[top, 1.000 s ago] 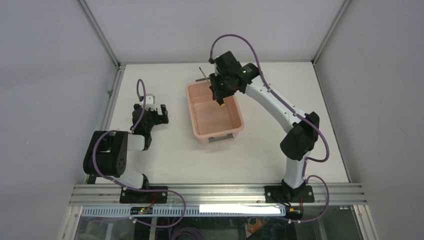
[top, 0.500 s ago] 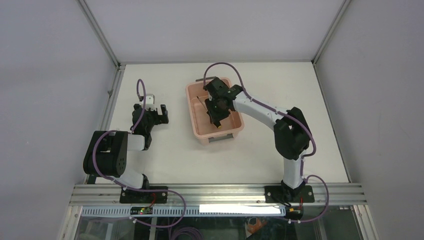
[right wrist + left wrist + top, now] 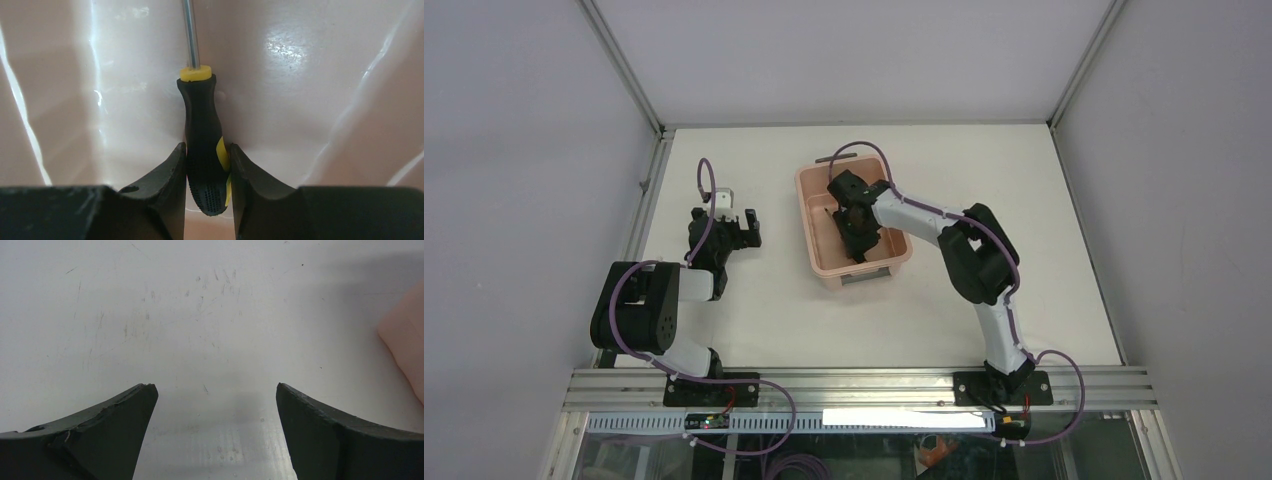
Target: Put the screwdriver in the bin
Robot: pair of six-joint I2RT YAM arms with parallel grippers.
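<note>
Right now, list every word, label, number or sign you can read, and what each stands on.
None can be read in any view.
The screwdriver handle, clamped in the right gripper, shows yellow accents but no print.
The bin is plain pink, unlabelled.
The circuit board on the front rail: anything printed is too small to read.

— Where are your grippers sitting?
— I am holding my right gripper (image 3: 859, 245) down inside the bin (image 3: 803, 205), with my arm stretching in over its right-hand rim.
— And the other one?
— My left gripper (image 3: 739, 228) is hanging over the white table (image 3: 1044, 200), well apart from the bin, on its left, that arm folding back over its base.
— What are the fingers doing?
— From up here I am not making that out.
</note>
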